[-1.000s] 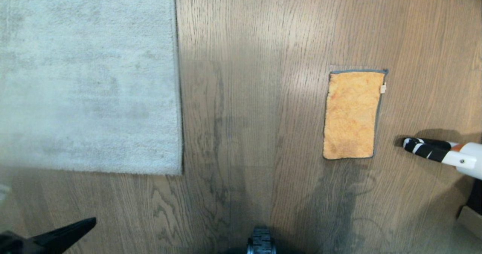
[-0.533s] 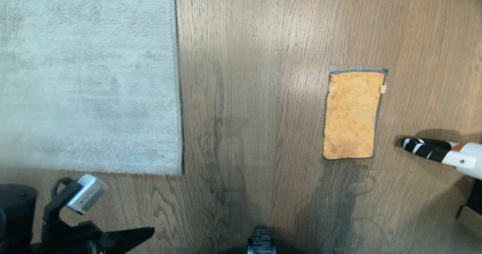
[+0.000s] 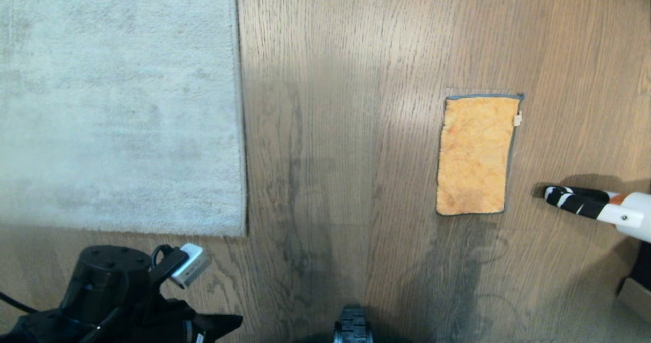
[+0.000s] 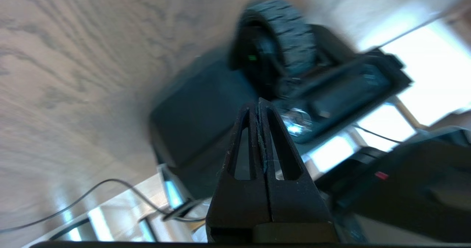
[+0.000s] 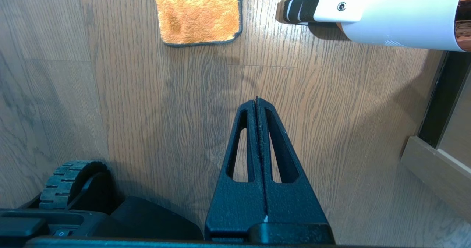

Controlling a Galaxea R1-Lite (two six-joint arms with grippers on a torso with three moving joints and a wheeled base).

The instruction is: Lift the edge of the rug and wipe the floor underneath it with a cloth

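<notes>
the rug edge (image 3: 243, 129) lies flat on the floor (image 3: 330, 129), corner near the left claw (image 3: 231, 322), clenched and empty; the cloth (image 3: 475, 154) lies well apart; right claw (image 5: 257, 104) clenched, empty; the rug looks limp and heavy; pinch its corner.

Rug (image 3: 117, 104) left; cloth (image 3: 474, 154) right, well apart.

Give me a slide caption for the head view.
Rug edge flat on the floor, orange cloth untouched, left tool shut near the rug corner.

Sunlit brown plank floor (image 3: 346, 53); perhaps bright windows (image 4: 438, 75) beyond.
</notes>
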